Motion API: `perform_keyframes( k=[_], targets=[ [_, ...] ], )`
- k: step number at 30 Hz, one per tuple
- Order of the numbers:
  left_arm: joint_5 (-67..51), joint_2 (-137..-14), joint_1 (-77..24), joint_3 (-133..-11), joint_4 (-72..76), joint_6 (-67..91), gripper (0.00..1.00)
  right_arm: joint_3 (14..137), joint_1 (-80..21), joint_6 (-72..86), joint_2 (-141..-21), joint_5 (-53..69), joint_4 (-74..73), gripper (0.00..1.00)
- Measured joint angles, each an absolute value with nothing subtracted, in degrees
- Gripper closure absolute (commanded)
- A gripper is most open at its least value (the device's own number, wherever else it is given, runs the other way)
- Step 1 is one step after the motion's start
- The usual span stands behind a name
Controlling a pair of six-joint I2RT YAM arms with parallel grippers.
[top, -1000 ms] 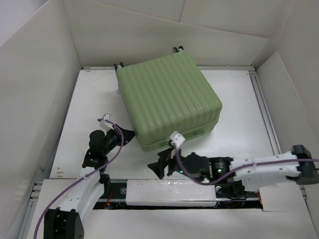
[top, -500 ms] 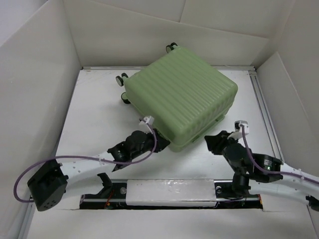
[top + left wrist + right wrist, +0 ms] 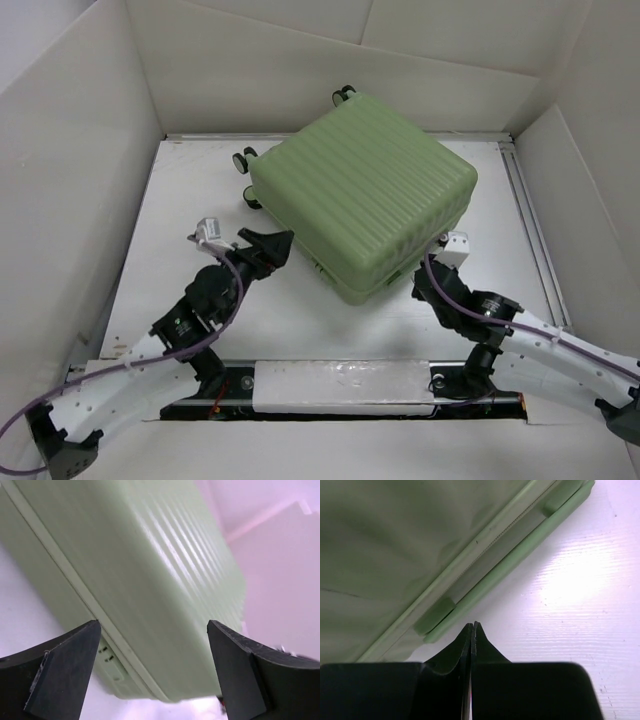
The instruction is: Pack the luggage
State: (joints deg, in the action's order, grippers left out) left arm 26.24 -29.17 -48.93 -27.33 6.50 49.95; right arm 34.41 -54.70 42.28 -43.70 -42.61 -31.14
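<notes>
The luggage is a pale green ribbed hard-shell suitcase, lying closed and turned at an angle in the middle of the table. Its black caster wheels point to the back left. My left gripper stands open just off the case's front left side, with nothing between its fingers. In the left wrist view the luggage fills the gap ahead of the left gripper. My right gripper is shut and empty at the front right side. Its tips hang above the table beside the luggage, close to the seam.
Tall white walls box the table in on the left, back and right. A metal rail with the arm bases runs along the near edge. A raised strip borders the table's right side.
The suitcase turned and slid back and right a second ago, then stayed put. My left gripper opened and rose. My right gripper shut and moved up to the case's front right side.
</notes>
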Motion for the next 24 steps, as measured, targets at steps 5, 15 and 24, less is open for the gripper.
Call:
perform_keyframes(
  k=[5, 15, 24],
  targets=[
    [28.5, -46.8, -46.9, -43.1, 1.7, 48.0, 0.12, 31.9, -51.6, 40.0, -45.8, -39.5, -26.6, 1.0],
    [-1.3, -67.9, -4.7, -59.8, 5.0, 48.8, 0.12, 26.1, -50.3, 37.8, -39.7, -35.1, -22.1, 0.72],
    [-26.4, -88.4, 6.1, -63.3, 13.7, 54.8, 0.12, 24.9, -49.4, 36.8, -38.6, -33.3, -20.6, 0.46]
  ],
)
